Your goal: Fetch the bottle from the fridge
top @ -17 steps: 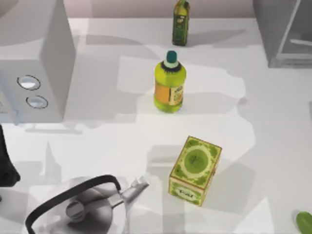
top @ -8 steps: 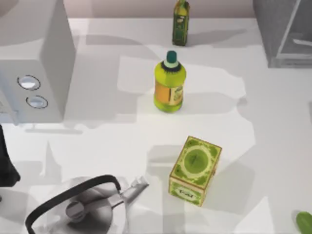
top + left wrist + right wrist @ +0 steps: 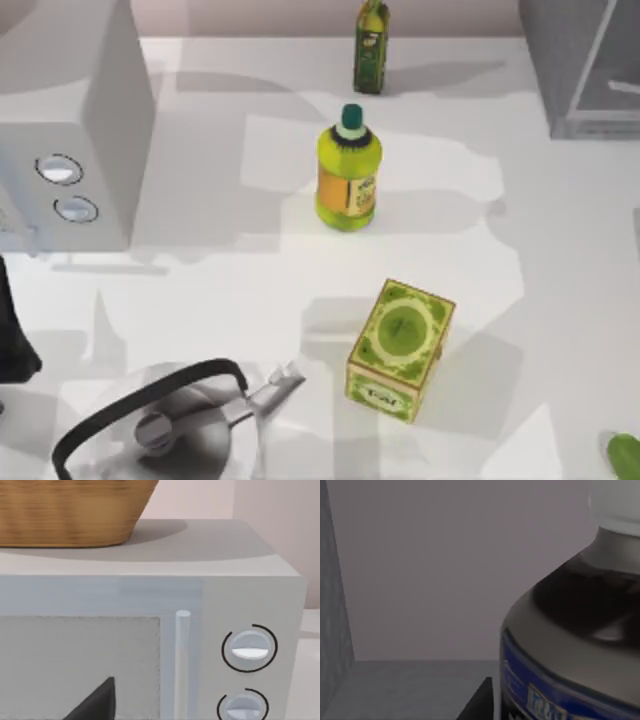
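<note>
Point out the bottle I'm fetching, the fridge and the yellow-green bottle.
bottle (image 3: 580, 645): right wrist view, grey shoulder.
fridge (image 3: 560, 70): top view, grey side wall.
yellow-green bottle (image 3: 347, 180): top view, body label.

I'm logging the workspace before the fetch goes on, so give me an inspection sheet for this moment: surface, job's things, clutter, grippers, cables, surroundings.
Surface: white table, shadows across it.
Job's things: bottle, white cap and blue band, stands close before the right wrist camera inside a grey-walled space; fridge at the table's far right corner.
Clutter: yellow-green bottle mid-table, dark green bottle at the back, green box, kettle, microwave with two dials, a basket on top of it.
Grippers: left faces the microwave; right is by the bottle; fingers cannot be judged.
Cables: nothing seen.
Surroundings: pale wall behind the table.
</note>
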Robot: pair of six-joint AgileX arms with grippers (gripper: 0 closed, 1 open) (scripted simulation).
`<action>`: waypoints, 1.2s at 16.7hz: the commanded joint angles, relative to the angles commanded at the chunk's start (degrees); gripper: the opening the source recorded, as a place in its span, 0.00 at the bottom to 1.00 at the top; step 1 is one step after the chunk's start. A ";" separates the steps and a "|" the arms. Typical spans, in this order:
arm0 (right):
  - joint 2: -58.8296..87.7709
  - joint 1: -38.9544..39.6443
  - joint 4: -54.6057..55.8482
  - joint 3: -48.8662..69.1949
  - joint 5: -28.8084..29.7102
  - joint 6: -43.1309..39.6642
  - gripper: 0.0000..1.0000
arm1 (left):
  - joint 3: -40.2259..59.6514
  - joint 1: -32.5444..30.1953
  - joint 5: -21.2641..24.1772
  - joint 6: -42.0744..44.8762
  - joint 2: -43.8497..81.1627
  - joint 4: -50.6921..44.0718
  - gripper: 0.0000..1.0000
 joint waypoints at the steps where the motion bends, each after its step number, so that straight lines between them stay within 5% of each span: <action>1: 0.00 0.00 0.00 0.00 0.00 0.00 0.00 | 0.00 0.00 0.00 0.00 0.00 0.00 1.00; 20: -6.61 -0.19 -9.11 2.57 -0.11 0.14 0.00 | 0.00 0.00 0.00 0.00 0.00 0.00 1.00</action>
